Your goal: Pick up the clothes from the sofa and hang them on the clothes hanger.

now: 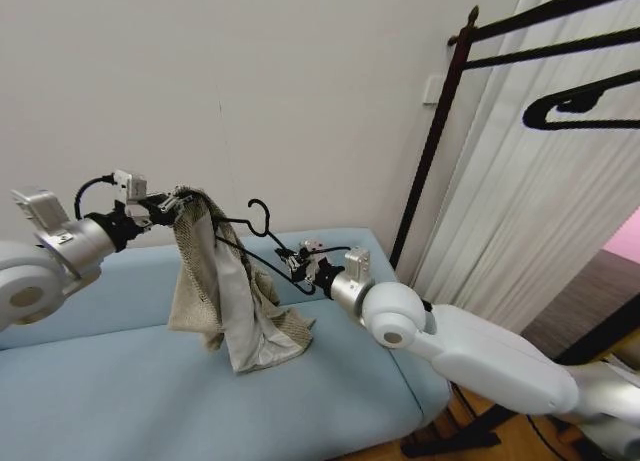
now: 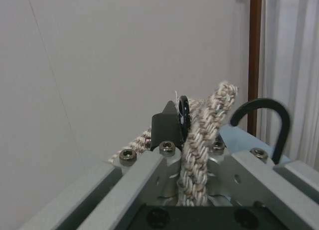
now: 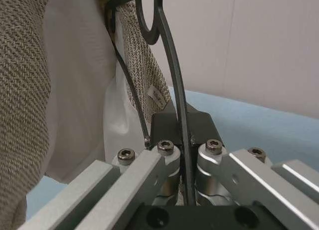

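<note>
Now, with the left gripper (image 1: 160, 209) clamped on the beige woven garment (image 1: 215, 291) hanging down to the light-blue sofa (image 1: 110, 391) and the right gripper (image 1: 298, 261) pinching the thin black wire hanger (image 1: 262, 219), a steady, taut pull looks wise.

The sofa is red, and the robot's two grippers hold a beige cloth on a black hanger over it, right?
No, the sofa is light blue, not red; the head view shows it. The left gripper and right gripper do hold the beige cloth on the black hanger over it.
</note>
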{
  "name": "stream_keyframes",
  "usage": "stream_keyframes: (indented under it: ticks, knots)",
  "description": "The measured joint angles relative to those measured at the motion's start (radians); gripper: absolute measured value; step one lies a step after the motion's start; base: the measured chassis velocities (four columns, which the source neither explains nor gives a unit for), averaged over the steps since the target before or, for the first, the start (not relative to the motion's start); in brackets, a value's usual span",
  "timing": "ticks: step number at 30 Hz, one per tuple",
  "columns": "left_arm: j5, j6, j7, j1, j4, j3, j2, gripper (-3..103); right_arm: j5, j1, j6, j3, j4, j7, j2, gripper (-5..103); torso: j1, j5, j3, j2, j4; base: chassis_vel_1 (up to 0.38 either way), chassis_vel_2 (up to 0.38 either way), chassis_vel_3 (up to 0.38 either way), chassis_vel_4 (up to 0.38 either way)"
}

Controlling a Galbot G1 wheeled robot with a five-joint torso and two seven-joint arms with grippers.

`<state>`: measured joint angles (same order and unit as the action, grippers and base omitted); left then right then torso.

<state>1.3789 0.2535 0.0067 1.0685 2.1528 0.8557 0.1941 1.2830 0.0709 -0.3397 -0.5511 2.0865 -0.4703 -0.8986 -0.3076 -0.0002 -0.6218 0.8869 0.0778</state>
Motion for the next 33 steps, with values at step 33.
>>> stream_keyframes:
  ticks: [33]
  knots:
    - [0.033, -0.008, -0.002, 0.027, 0.072, 0.047, 0.042, 2, -0.118, 0.021, 0.126, 0.076, -0.153, -0.004, -0.121, 2, 0.0, 0.0002, 0.0, 0.0, -0.0003, 0.0, 0.0, 0.0, 0.0]
